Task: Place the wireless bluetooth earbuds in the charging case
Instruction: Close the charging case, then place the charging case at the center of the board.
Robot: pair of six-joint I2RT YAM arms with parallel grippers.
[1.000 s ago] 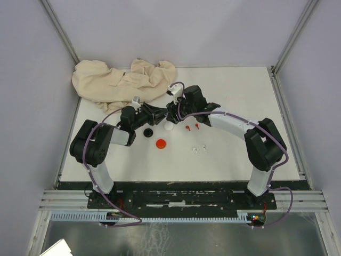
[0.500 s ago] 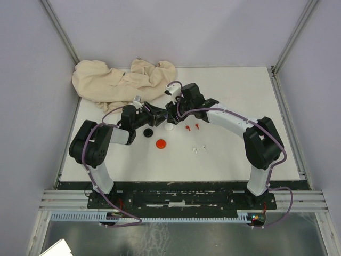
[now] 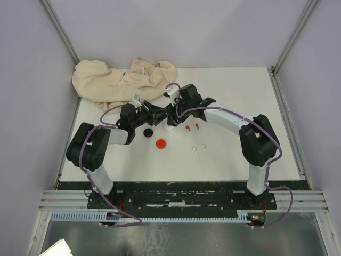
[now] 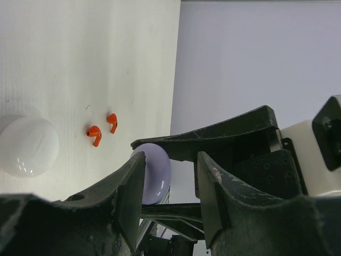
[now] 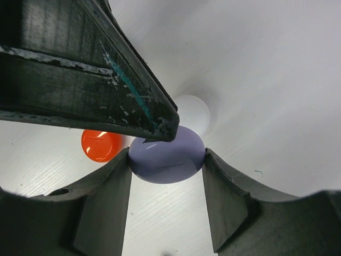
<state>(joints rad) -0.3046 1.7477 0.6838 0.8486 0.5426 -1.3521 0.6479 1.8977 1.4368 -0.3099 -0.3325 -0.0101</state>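
- Opening the purple case (image 5: pixel 168 154) looks to be the step in hand: both arms meet over it, its lid appears closed, and no earbud is in it yet.
- The right gripper (image 5: pixel 166 176) is closed down to the case's width. Its two fingers press the opposite edges of the disc and hold it flat, above the table (image 5: pixel 277 80).
- The left gripper (image 4: pixel 170 192) stands part-way open with nothing between its fingers. From the right wrist, one of its fingertips (image 5: pixel 160 125) lies against the far upper edge of the purple case. Whether it has caught the lid seam I cannot tell.
- Next, in my judgement, that fingertip must find the seam and lever the lid up while the right gripper keeps the base from turning. The case is smooth and rounded, so it may slip.
- The red earbuds (image 4: pixel 94 134) lie on the table beyond the left gripper, with the white case (image 4: pixel 26 146) just beside them. The red case (image 5: pixel 98 145) shows beneath and to the left of the right gripper.
- The white earbuds (image 3: pixel 199 150) lie nearer the arm bases, well apart from both grippers. No purple earbuds can be seen.
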